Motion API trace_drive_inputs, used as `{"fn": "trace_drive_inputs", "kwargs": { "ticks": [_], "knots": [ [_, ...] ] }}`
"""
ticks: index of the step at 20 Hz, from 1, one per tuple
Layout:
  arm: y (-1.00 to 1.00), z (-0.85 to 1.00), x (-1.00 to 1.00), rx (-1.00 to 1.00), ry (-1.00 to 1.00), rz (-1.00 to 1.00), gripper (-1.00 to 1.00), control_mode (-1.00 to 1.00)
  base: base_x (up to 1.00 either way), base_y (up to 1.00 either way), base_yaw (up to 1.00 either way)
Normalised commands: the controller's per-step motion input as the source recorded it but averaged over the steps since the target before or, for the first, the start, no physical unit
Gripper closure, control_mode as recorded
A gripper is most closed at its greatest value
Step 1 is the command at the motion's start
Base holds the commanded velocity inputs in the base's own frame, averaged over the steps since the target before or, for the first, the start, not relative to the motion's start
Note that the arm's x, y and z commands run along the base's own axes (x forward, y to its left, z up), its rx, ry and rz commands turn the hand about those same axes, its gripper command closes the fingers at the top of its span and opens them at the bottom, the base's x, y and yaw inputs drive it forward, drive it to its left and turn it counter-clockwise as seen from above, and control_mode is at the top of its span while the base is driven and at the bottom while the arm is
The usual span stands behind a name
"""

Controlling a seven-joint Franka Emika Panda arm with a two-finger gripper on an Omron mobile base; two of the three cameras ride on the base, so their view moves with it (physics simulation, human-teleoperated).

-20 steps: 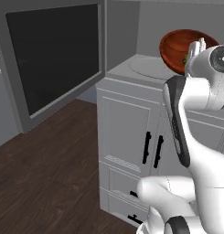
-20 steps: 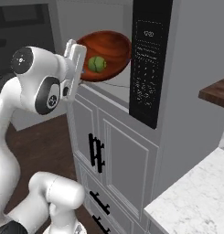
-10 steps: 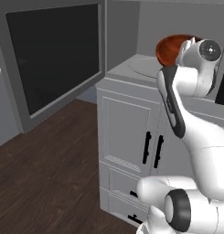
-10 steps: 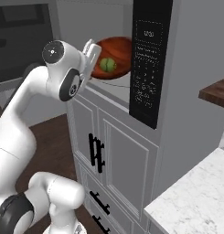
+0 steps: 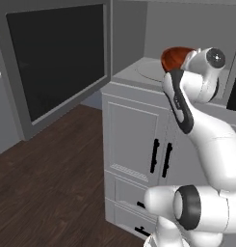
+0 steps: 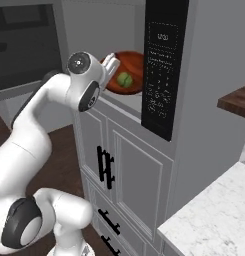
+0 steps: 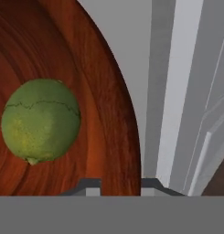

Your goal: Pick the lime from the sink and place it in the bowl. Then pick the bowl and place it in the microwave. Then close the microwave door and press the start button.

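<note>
The reddish-brown wooden bowl (image 6: 131, 65) hangs just inside the open microwave (image 6: 164, 75), above its round turntable plate (image 5: 150, 71). The yellow-green lime (image 7: 40, 119) lies in the bowl (image 7: 99, 91), also seen as a small green ball (image 6: 124, 79). My gripper (image 7: 119, 185) is shut on the bowl's near rim, one fingertip on each side of it, and it reaches in from the left (image 6: 112, 67). In the left base view my arm covers most of the bowl (image 5: 176, 56). The microwave door (image 5: 57, 58) stands swung wide open to the left. The sink is out of view.
The dark control panel (image 6: 161, 65) forms the microwave's right side, close to the bowl. Grey panelled cabinet doors with black handles (image 5: 160, 157) stand below the opening. A white marble counter corner (image 6: 214, 220) lies at the lower right. Dark wood floor (image 5: 47, 178) spreads to the left.
My arm has stretched forward and carried the bowl with the lime from in front of the opening deeper into the microwave. The grip on the rim is unchanged.
</note>
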Motion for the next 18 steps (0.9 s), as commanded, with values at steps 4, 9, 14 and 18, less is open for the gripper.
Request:
{"fn": "trace_drive_inputs", "kwargs": {
  "ticks": [4, 9, 14, 18],
  "knots": [
    [0.0, -0.1, 0.59, 0.03, 0.0, 0.0, 1.0, -1.0, 0.0, 0.0, 0.0],
    [0.0, 0.0, 0.68, 0.0, 0.0, 0.0, 1.0, -1.0, 0.0, 0.0, 0.0],
    [0.0, -0.16, 0.61, 0.0, 0.02, 0.0, -1.0, -1.0, 0.0, 0.0, 0.0],
    [0.0, -0.14, 0.44, 0.0, 0.0, 0.0, -1.0, -1.0, 0.0, 0.0, 0.0]
  ]
}}
